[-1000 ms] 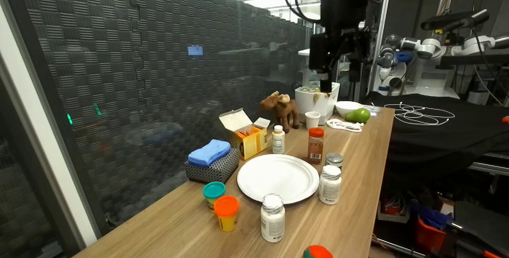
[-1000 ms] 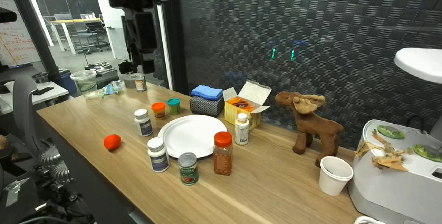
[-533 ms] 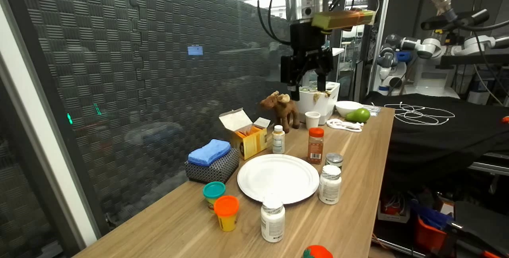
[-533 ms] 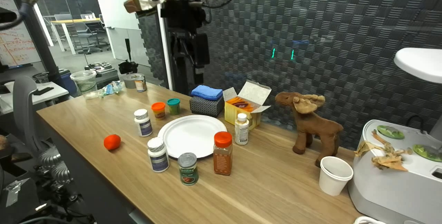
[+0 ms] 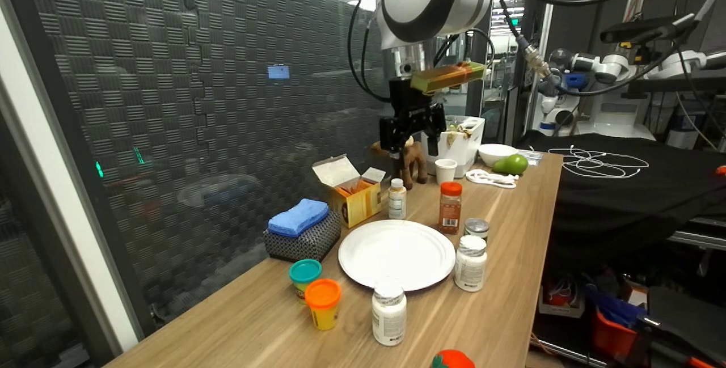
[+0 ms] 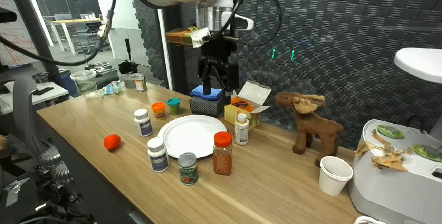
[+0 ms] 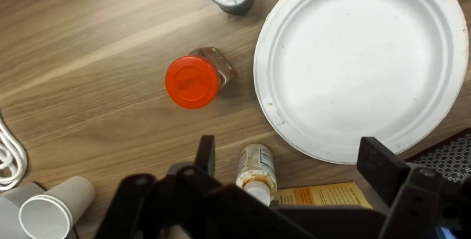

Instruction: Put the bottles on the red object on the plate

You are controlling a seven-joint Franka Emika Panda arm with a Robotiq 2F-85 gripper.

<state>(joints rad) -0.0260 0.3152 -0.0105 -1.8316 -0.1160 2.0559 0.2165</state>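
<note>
On my left there's some room between the edge of the table (image 6: 86, 124) and two white-capped bottles (image 6: 158, 159) near the plate (image 6: 193, 136). The gripper (image 6: 217, 96) hangs over the far side, fingers wide apart, only air between. Then a red-capped jar (image 6: 223, 155), a carton (image 6: 233, 116) of orange packets (image 6: 242, 104), a slim white bottle (image 6: 241, 131), nested paper cups (image 6: 332, 183).

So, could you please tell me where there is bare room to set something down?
The wooden tabletop is bare between the clear red-capped spice jar and the nested white cups; nothing stands on the round white plate. It is crowded around the open yellow carton, with a slim white bottle and the dark patterned box close by.
</note>
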